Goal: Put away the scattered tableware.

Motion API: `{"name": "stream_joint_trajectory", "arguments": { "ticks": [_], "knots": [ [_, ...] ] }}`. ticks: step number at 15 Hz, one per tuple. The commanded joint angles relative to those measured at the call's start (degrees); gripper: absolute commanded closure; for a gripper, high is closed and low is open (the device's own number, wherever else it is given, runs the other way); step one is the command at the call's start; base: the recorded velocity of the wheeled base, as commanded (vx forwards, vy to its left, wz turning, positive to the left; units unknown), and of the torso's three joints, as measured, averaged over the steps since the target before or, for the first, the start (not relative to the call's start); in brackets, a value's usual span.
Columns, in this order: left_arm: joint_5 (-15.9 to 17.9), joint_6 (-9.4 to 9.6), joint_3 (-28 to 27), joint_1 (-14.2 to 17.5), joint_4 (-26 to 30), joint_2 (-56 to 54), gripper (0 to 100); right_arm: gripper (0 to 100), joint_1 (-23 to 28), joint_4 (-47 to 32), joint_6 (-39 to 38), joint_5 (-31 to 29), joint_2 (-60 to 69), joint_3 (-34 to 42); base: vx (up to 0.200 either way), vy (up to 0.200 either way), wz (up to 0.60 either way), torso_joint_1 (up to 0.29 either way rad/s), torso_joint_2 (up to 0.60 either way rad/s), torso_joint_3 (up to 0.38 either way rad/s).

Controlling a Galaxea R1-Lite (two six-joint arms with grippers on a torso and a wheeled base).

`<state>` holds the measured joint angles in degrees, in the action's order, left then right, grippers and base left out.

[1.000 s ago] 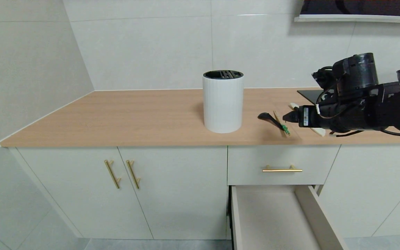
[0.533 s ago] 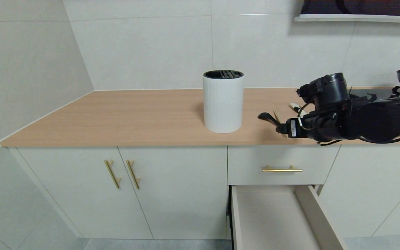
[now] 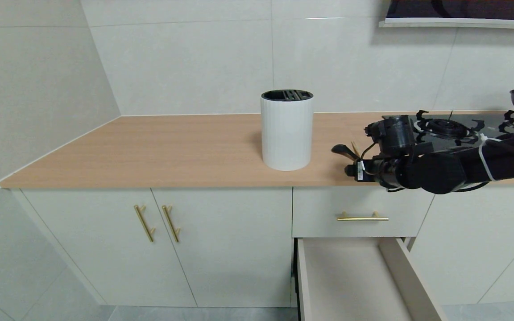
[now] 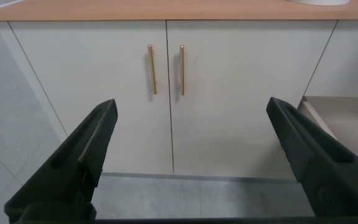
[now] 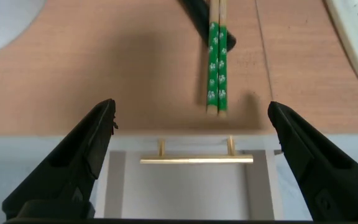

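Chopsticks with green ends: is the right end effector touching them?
Apart. Right wrist view: bare counter separates the chopsticks from both fingers of the right end effector.

We read the countertop (image 3: 172,151) as matt and wood-grained, the white holder (image 3: 286,133) on it as finely ribbed matt plastic. At the holder's 3 o'clock, the chopsticks (image 5: 216,68) look wooden with green painted ends; the drawer handle (image 5: 196,160) is brass-coloured metal.

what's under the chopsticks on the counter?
The chopsticks lie across a black utensil, green ends on the wooden countertop. The part of the utensil directly beneath them is covered; its far end leaves the right wrist view.
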<state>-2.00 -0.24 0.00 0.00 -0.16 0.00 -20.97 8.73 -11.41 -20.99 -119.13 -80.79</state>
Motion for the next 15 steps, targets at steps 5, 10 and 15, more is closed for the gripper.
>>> {"name": "stream_joint_trajectory", "arguments": {
  "ticks": [5,10,15],
  "knots": [
    [0.0,-0.02,0.0,0.0,0.0,0.0,0,0,2.0,0.1,-0.2,-0.4,-2.4,-2.5,0.0,0.0,0.0,0.0,0.0,0.0],
    [-0.1,-0.02,0.0,0.0,0.0,0.0,0,0,2.6,0.1,-1.0,-0.4,-3.6,-3.9,0.0,0.0,0.0,0.0,0.0,0.0],
    [-0.1,-0.02,0.0,0.0,0.0,0.0,0,100,2.6,0.1,-1.0,-0.5,-4.2,-4.1,0.0,0.0,0.0,0.0,0.0,0.0]
  ]
}}
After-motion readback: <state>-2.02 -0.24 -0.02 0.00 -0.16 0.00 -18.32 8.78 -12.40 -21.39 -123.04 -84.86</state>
